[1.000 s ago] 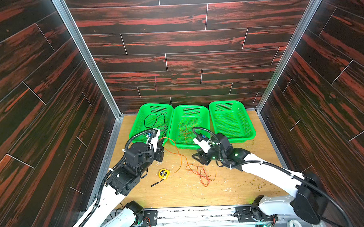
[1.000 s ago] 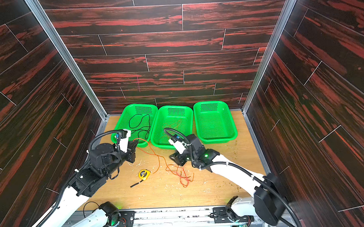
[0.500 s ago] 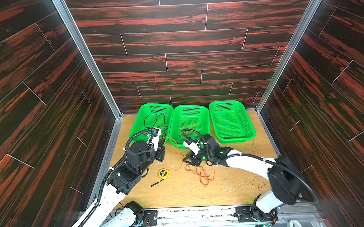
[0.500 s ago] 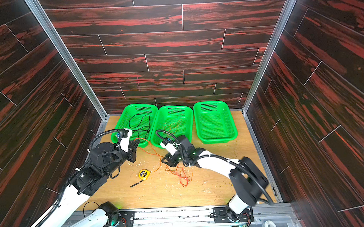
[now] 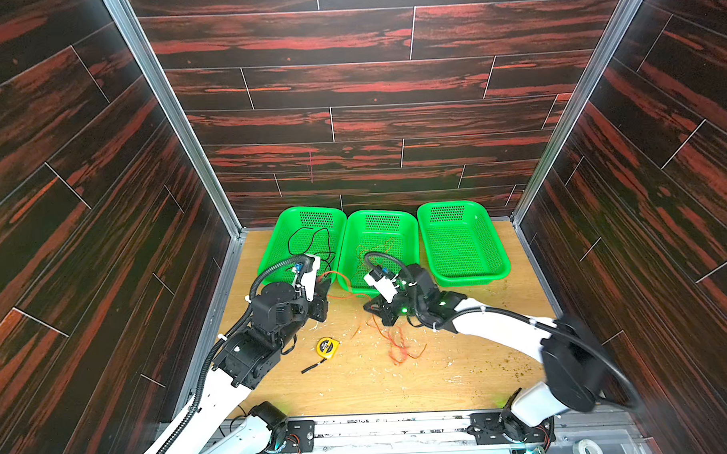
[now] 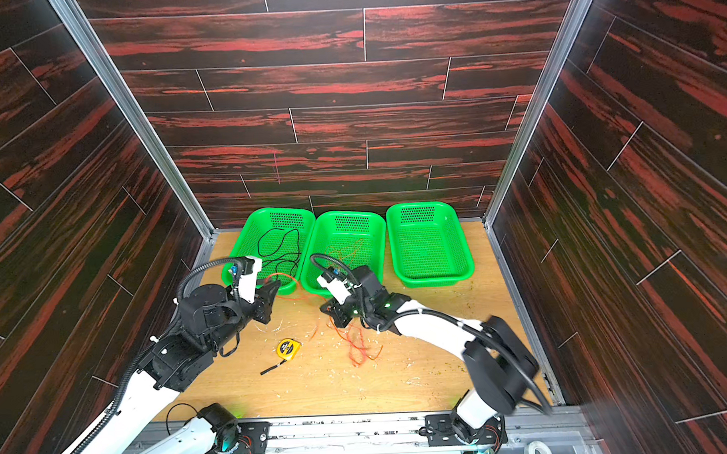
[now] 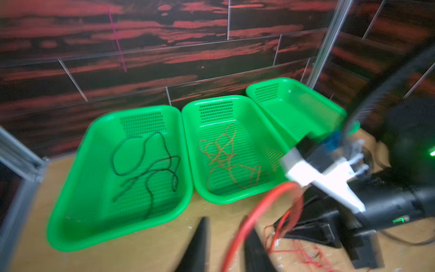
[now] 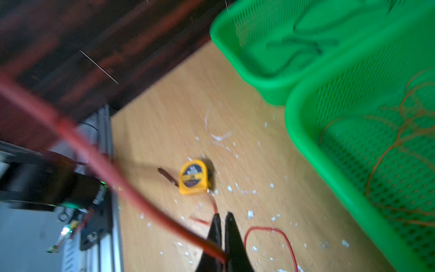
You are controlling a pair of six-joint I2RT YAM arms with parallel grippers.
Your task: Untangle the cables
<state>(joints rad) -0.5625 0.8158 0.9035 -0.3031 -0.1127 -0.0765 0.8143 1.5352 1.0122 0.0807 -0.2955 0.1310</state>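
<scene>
Right, in both top views the black cable [image 5: 308,242] lies in the left basket [image 5: 311,209] at 11 o'clock of the table. The orange cable [image 5: 375,248] lies in the middle basket [image 5: 382,213] at 12. The right basket [image 5: 450,203] at 1 o'clock holds no cable. The red cable [image 5: 399,347] is heaped on the wood just off centre toward 5 o'clock. One strand arcs out toward 10 o'clock, where my left gripper [image 5: 326,294] sits. My right gripper [image 5: 372,310] is well above the table over the heap's far edge, near centre. A yellow tape measure [image 5: 327,346] lies at 7 o'clock, apart from the heap.

From the left wrist, the fingers [image 7: 200,245] stand well apart with the red strand running loose between them. I read that hand as released, gripping nothing.

From the right wrist, the jaws are pinched together on the red cable [image 8: 117,179], which leads away past the camera.

I judge two cables sorted and the red one in hand as the last. The next move calls for lifting with the right arm and carrying toward 1 o'clock. I would go slowly enough that the strand slips free of the left fingers and the trailing heap does not snag the middle basket's rim.
</scene>
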